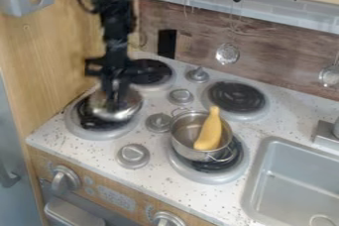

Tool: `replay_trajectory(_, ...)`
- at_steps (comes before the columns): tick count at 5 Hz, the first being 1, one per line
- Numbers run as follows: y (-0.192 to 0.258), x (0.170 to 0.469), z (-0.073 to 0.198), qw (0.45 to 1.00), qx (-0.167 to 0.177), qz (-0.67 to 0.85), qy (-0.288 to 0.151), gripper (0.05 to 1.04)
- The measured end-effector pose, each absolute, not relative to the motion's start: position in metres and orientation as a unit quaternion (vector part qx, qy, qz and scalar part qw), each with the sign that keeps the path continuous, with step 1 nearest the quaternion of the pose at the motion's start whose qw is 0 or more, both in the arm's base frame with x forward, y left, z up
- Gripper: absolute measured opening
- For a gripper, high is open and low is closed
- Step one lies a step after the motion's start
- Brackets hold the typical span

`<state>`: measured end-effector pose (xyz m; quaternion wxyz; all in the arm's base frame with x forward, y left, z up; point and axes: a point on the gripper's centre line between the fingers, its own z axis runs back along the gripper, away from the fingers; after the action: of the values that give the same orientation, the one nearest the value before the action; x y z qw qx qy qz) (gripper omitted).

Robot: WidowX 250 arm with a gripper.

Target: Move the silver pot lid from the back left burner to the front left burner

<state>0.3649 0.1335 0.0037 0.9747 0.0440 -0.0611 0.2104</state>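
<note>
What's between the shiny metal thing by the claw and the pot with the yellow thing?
A round gray knob sits between the shiny metal thing by the claw and the pot holding the yellow thing. The camera view shows it.

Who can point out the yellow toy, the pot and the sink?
Yellow toy (208,139), camera view: its wide lower end.
Pot (186,130), camera view: inside, left of the toy.
Sink (298,183), camera view: its basin floor.

The gripper (116,102) hangs at a shiny lid (133,105) above one burner (92,132); a yellow toy (210,133) leans inside the pot (180,136) nearby.
</note>
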Motion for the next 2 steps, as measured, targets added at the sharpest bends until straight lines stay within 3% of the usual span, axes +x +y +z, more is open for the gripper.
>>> replay_trajectory(1, 0.1473, 0.3498, -0.0196, 0.971, 0.029, 0.235, -0.040, 0.241)
replay_trajectory(2, 0.1554, 0.3512, -0.0196, 0.970, 0.043, 0.234, -0.050, 0.241)
